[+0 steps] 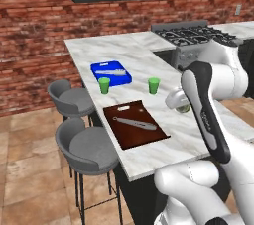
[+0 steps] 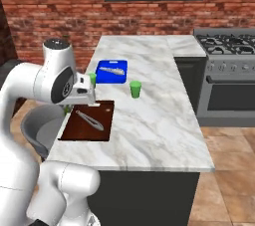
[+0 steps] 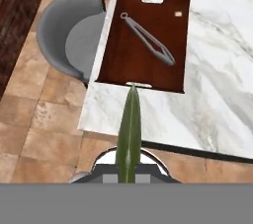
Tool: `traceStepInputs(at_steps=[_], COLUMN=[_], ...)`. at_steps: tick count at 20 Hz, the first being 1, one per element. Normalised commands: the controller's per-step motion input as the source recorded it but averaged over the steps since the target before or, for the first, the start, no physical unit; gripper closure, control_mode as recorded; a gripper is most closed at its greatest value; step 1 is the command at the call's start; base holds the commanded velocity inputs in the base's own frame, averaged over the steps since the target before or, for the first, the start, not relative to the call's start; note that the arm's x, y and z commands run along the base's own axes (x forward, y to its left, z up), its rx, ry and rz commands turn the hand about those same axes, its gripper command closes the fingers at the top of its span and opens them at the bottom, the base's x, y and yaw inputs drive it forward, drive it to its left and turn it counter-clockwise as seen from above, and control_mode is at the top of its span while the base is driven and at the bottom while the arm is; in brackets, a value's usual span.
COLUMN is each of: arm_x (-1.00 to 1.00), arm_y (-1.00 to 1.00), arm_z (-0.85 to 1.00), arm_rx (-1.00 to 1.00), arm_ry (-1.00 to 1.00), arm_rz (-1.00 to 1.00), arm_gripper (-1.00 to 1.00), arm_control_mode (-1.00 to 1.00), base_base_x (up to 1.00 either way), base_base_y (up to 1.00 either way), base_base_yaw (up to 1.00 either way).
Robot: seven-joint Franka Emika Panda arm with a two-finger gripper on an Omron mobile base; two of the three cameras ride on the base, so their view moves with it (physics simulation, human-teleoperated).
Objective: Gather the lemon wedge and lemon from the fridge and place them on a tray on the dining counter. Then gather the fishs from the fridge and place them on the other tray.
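My gripper is shut on a slim dark green lemon wedge, seen edge-on. It hangs in the air above the near end of the dining counter. The wedge's tip points at the near rim of the dark reddish-brown tray, which holds grey tongs. Farther along the counter lies the bright blue other tray with a silvery utensil on it. The fridge, lemon and fishs are out of view.
Two green cups stand between the trays. Two grey stools line the counter's left side. A stove stands at the counter's end, with a brick wall behind it.
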Motion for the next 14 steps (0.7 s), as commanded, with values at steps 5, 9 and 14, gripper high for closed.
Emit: traceStepInputs(at_steps=[5,9,14], arm_x=[0.68,0.64,0.63], arm_y=[0.39,0.34,0.27], arm_z=[-0.63,-0.64,-0.55], arm_rx=[-0.03,-0.06,-0.04], arm_ry=[0.09,0.11,0.10], arm_rz=[0.13,0.08,0.05], arm_gripper=[1.00,1.00,1.00], arm_control_mode=[-1.00,-1.00,-1.00], base_base_x=[0.00,0.00,0.00], base_base_y=[0.00,0.00,0.00], base_base_yaw=[0.00,0.00,0.00])
